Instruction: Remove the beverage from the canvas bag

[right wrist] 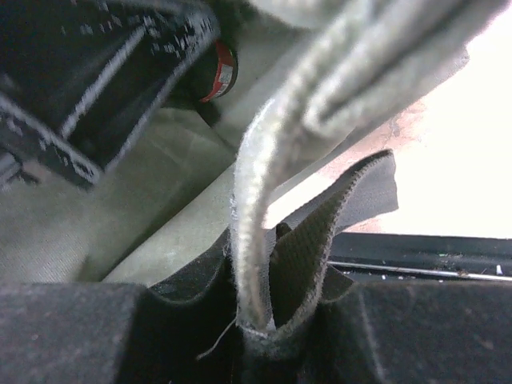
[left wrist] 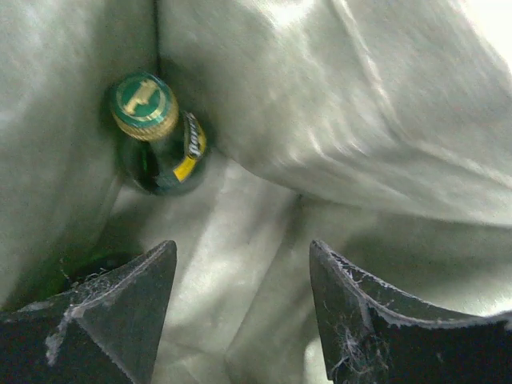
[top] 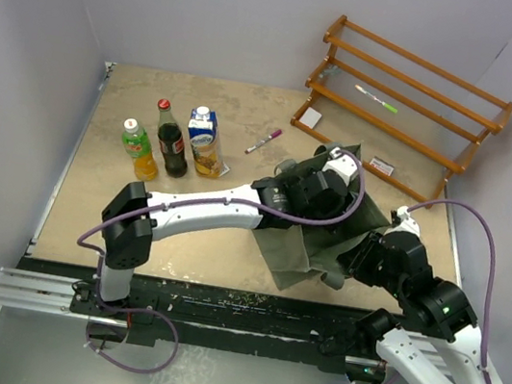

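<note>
Near the bench's (top: 182, 229) front right edge sits the canvas bag (top: 296, 257). The right hand (right wrist: 256, 320) is clamped on its fabric edge. Inside, the left hand (left wrist: 242, 250) hangs wide open and empty. The green bottle (left wrist: 154, 136) stands in a corner, the walls close around it.

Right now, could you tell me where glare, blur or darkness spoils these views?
Top external: evenly lit and sharp. Left wrist: dim inside the canvas bag, bottle slightly soft, top-right corner washed out. Right wrist: the strap close and blurred, the right side overexposed.
</note>
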Robot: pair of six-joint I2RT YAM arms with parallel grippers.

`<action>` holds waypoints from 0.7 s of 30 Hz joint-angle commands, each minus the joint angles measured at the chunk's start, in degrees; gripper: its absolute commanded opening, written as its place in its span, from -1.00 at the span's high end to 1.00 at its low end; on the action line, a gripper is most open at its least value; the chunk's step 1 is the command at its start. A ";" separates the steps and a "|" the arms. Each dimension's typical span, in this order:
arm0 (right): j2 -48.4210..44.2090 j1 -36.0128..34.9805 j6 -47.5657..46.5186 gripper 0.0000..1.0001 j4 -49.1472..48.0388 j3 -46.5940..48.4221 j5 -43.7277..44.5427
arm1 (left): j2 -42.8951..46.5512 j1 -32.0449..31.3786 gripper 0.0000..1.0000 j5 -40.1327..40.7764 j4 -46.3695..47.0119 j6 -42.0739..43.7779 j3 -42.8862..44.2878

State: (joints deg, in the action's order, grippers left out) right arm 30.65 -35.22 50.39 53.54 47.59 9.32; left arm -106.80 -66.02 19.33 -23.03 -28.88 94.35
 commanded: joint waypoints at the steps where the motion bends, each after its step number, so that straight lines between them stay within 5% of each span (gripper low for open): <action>1: -1.33 -0.03 0.02 0.48 2.49 0.70 1.93 | -2.61 3.09 -0.36 1.16 -5.28 -5.28 7.39; 21: 0.03 -0.06 -1.96 0.48 1.20 0.23 0.49 | -16.00 5.99 -0.50 8.34 -6.64 0.52 21.13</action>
State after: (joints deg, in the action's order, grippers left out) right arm 30.61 -35.22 49.82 53.45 47.59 9.45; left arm -121.75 -62.02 24.80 -31.35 -30.61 112.20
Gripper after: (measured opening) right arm 0.260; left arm 0.757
